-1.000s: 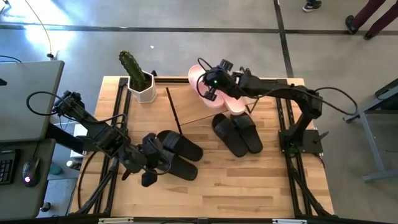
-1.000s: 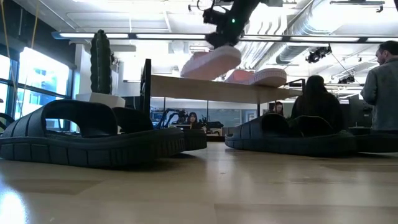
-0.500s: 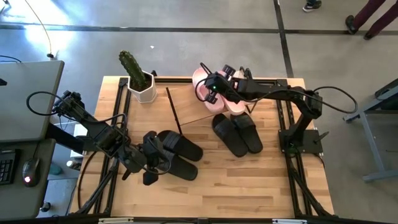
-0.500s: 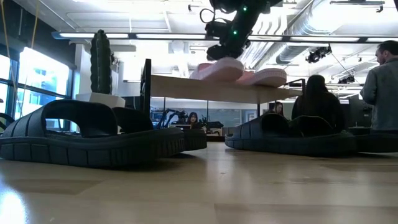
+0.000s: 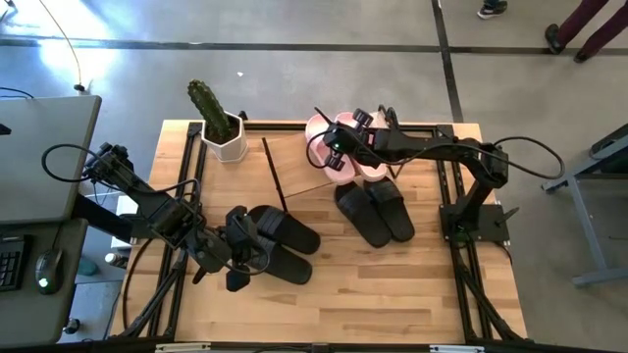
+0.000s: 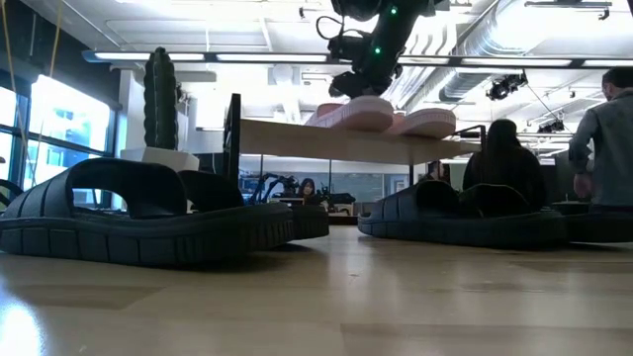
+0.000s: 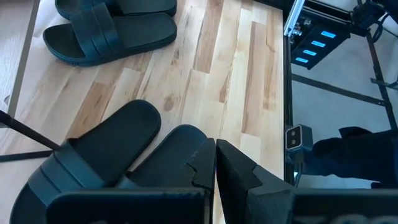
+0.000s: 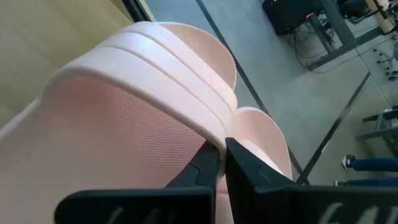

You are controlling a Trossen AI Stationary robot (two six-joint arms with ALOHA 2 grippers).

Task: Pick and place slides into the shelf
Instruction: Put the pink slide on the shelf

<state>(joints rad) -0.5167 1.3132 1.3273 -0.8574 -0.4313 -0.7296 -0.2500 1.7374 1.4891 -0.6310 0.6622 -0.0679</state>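
With both pink slides (image 5: 345, 157) lying on the shelf (image 6: 341, 140), the right hand (image 5: 334, 147) clamped on one's strap, roughly a third seems done; two black pairs (image 5: 374, 209) wait on the surface (image 5: 392, 294), the left hand (image 5: 238, 263) closed, empty, beside one.

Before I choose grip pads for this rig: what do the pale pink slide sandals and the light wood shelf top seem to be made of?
Pale pink slide sandals: probably moulded foam or soft rubber, matte, with a fine dimpled footbed and ribbed strap. Light wood shelf top: pale plank with visible grain, smooth finish; solid or veneer, unclear.
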